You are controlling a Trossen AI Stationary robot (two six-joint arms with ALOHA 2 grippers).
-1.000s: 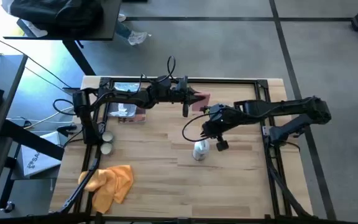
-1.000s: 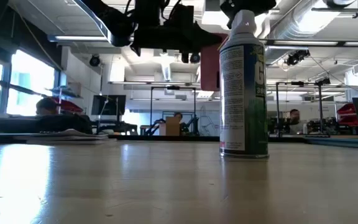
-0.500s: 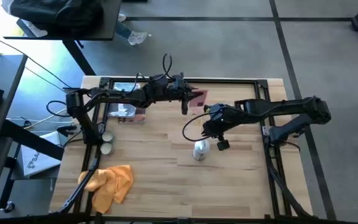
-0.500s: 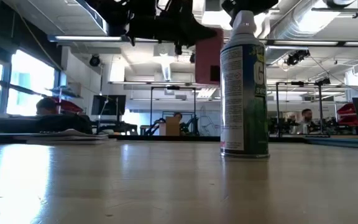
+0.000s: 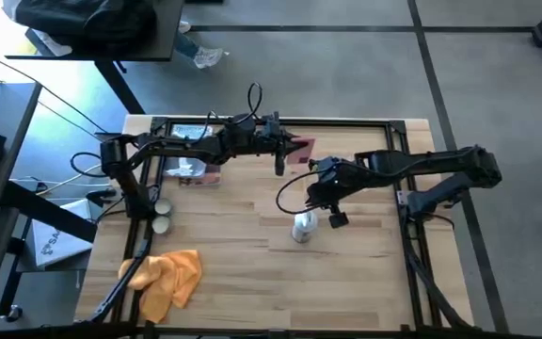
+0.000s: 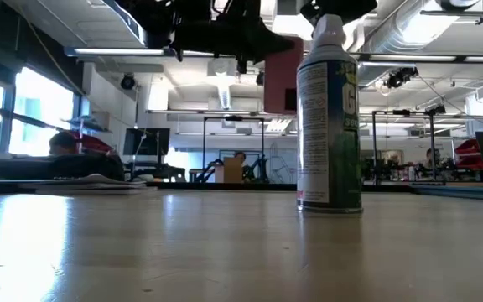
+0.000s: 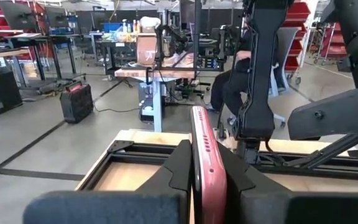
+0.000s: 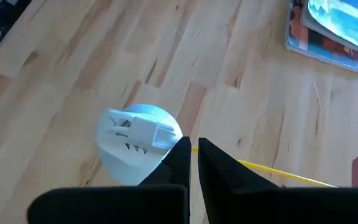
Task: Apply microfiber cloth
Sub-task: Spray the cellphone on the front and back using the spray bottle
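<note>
The orange-yellow microfiber cloth (image 5: 163, 276) lies crumpled on the table near its front left corner, and no gripper touches it. My left gripper (image 7: 201, 177) is up over the table's far middle, shut on a flat pink-red slab like a phone (image 5: 301, 149). A white-capped spray can (image 5: 302, 227) stands upright on its base at mid-table. My right gripper (image 8: 193, 155) is shut and hovers just above and beside the can's cap (image 8: 138, 138). I cannot tell whether it touches the cap. My left gripper pinches the slab's two flat faces (image 7: 202, 163) between its two fingers. The fingers come level from the table's left and lie along the slab. The slab stands on edge and hangs clear of the table (image 6: 282, 80).
A silvery packet with a brown edge (image 5: 192, 169) and a blue printed sheet (image 5: 191, 132) lie at the far left. Two small round things (image 5: 161, 217) sit by the left arm's base. The can rises tall in front of the low camera (image 6: 329, 126).
My left gripper has risen a little with the pink-red slab, which stays on edge and now hangs higher above the table. The spray can has not moved.
</note>
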